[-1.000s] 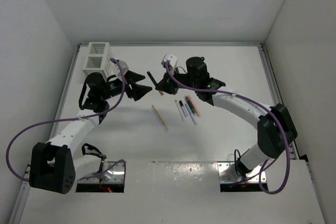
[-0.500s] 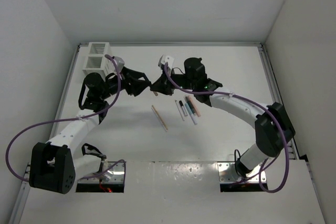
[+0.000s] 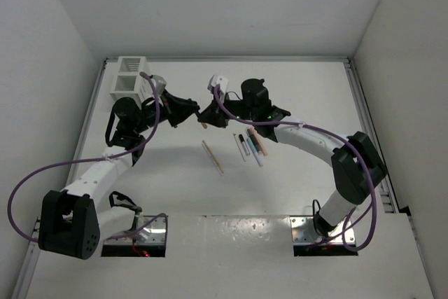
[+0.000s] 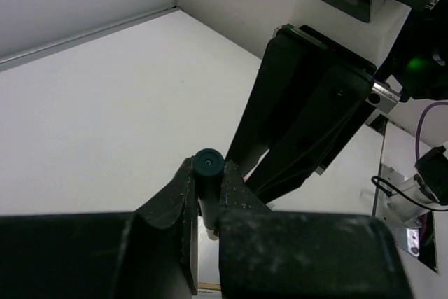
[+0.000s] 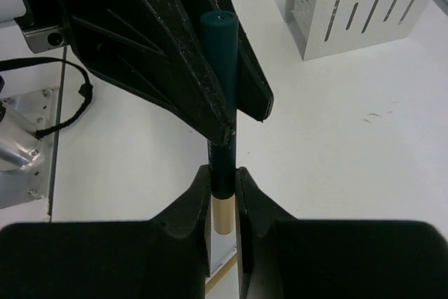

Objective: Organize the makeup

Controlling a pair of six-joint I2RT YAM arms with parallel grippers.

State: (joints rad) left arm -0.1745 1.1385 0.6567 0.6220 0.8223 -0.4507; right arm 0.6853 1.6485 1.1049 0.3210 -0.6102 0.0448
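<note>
A dark pencil-like makeup stick [image 5: 222,96] with a tan end is held above the table between both grippers. My left gripper [image 4: 208,181] is shut on its dark capped end [image 4: 208,162]. My right gripper [image 5: 224,188] still has its fingers against the stick where dark meets tan. In the top view the two grippers [image 3: 190,111] [image 3: 208,116] meet tip to tip behind the table's middle. On the table lie a long tan wooden stick [image 3: 213,157] and, to its right, a white and black one [image 3: 242,146], a pale blue one [image 3: 253,152] and a peach one [image 3: 260,143].
The white slatted two-compartment box [image 3: 131,77] stands at the back left, also in the right wrist view [image 5: 364,5]. Purple cables loop along both arms. Walls close off the table on the left, back and right.
My left gripper has gone from wide open to shut on the dark stick. The right arm has shifted slightly left.
</note>
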